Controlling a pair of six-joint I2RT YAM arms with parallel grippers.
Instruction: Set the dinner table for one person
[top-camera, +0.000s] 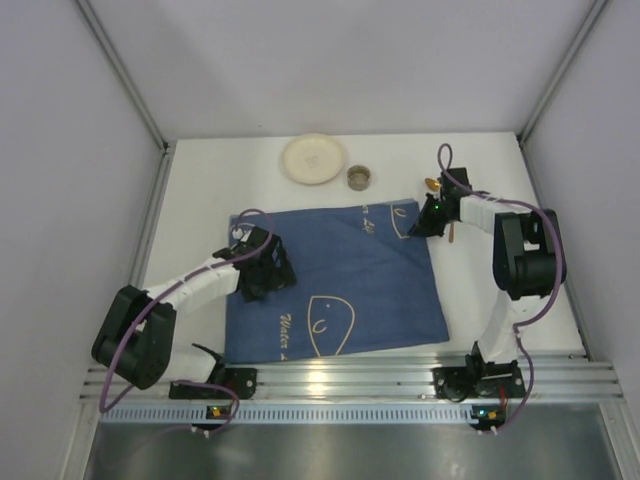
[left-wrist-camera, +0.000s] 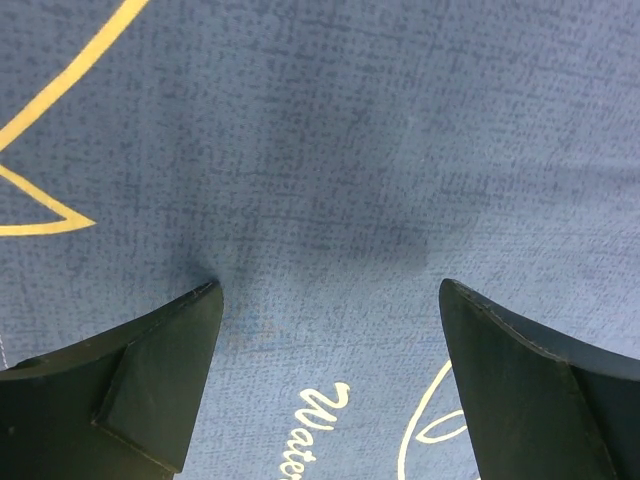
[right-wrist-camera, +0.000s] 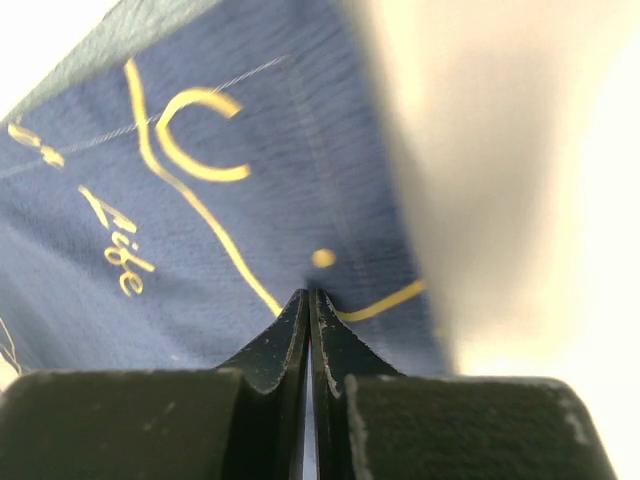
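The left hand (left-wrist-camera: 330, 290) stands wide apart, the right hand (right-wrist-camera: 308, 296) closed (tips meeting).

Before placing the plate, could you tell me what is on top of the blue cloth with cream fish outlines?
No tableware shows on the blue fish-patterned cloth; only the open left gripper and shut right gripper are over it. Beneath them is only cloth.

Blue cloth (top-camera: 340, 280) w/ cream-yellow fish outlines & script, cream plate (top-camera: 313, 158) far, brownish cup (top-camera: 359, 178) right of it, white dinner table (top-camera: 210, 190).
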